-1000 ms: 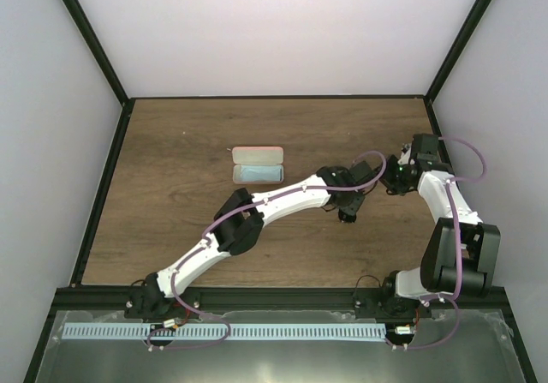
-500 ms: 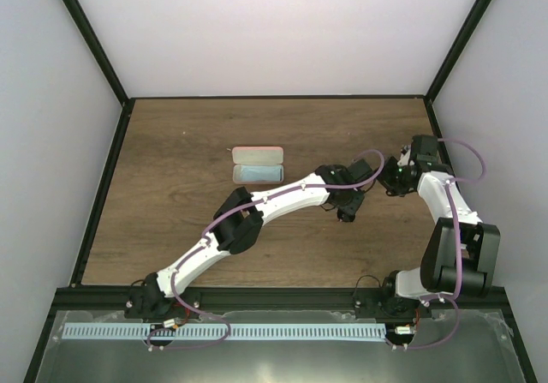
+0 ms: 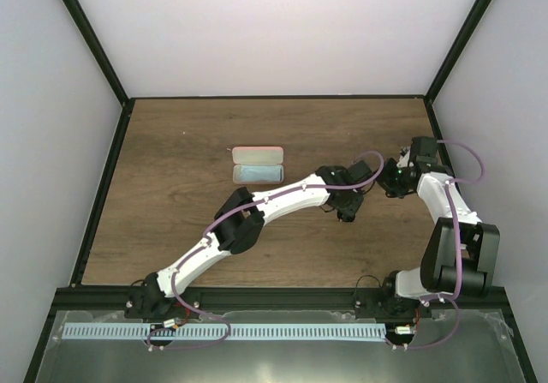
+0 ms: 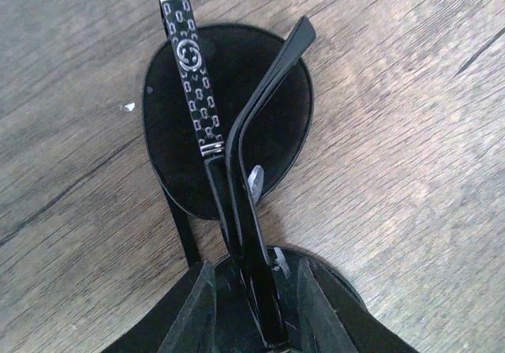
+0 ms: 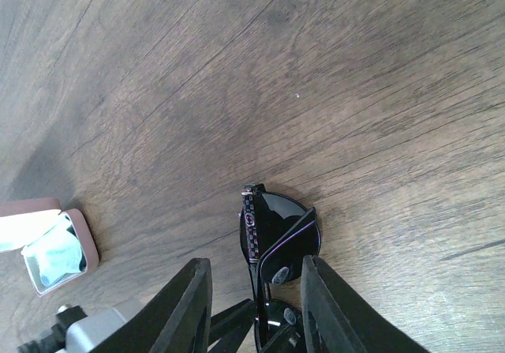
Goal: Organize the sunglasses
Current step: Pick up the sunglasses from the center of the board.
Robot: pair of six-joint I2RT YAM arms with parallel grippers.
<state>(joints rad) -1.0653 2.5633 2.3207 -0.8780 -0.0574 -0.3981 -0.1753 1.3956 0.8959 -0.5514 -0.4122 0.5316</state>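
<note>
Left gripper (image 4: 255, 282) sits right over the sunglasses (image 4: 229, 132), its fingers narrowly straddling the folded temple arms. Whether they actually pinch, I cannot tell. Right gripper (image 5: 256, 264) hangs wide and empty just beside them. The sunglasses lie flat on the table (image 3: 171, 194), well to the right of the pink case (image 3: 257, 153), with their long axis running straight out from my left fingers. One lens is hidden under that claw, and from overhead the left arm covers the pair only partly.

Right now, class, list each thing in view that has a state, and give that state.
sunglasses: folded, temples over the lenses
pink case: open
blue cloth: inside the open case
left claw: open, straddling the sunglasses' temples
right claw: open, holding nothing
</note>
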